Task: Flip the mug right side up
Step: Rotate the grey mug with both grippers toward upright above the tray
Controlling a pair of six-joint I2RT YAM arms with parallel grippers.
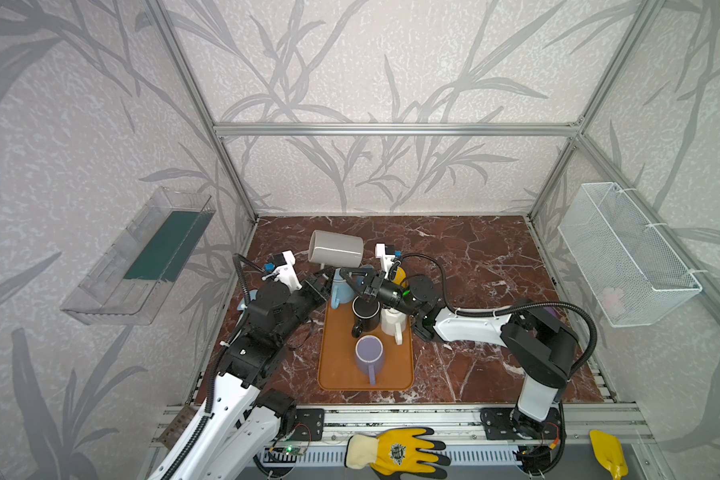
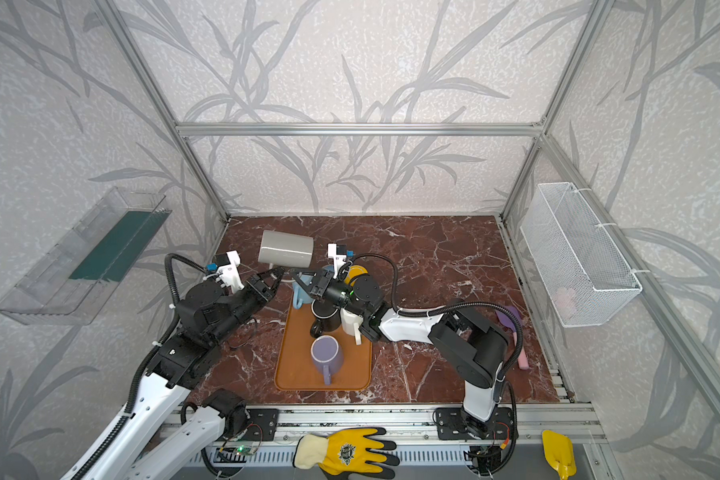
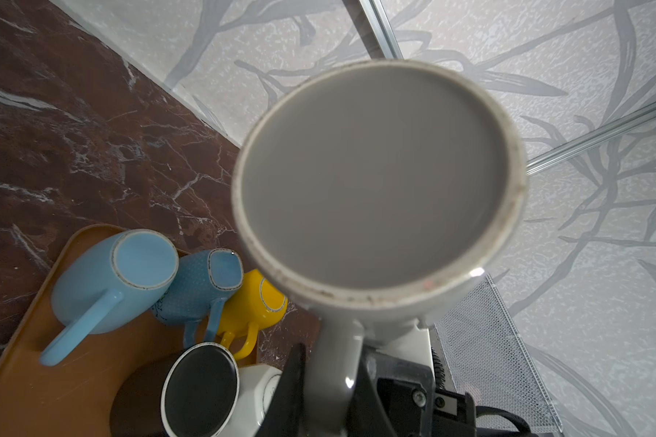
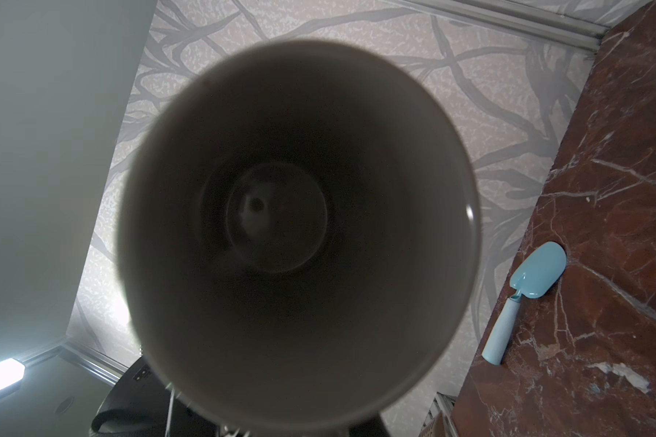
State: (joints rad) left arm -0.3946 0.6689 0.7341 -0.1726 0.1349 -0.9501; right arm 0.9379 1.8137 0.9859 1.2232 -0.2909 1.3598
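A grey mug (image 1: 335, 248) (image 2: 285, 248) hangs on its side above the far end of the tray, base to the left and mouth to the right, in both top views. Its handle points down. My left gripper (image 1: 327, 272) (image 2: 281, 272) (image 3: 334, 378) is shut on that handle, and the left wrist view shows the mug's flat base (image 3: 375, 181). My right gripper (image 1: 344, 273) (image 2: 294, 274) is shut, its tips under the mug's lower wall near the mouth. The right wrist view looks straight into the mug (image 4: 300, 227), which hides the jaws, so any hold there is unseen.
An orange tray (image 1: 337, 374) carries an upright purple mug (image 1: 368, 351), a black mug (image 1: 366, 311), a white mug (image 1: 393, 322), light blue mugs (image 1: 341, 291) and a yellow mug (image 1: 399, 274). A blue scoop (image 4: 527, 287) lies on the marble. A wire basket (image 1: 628, 257) hangs on the right wall.
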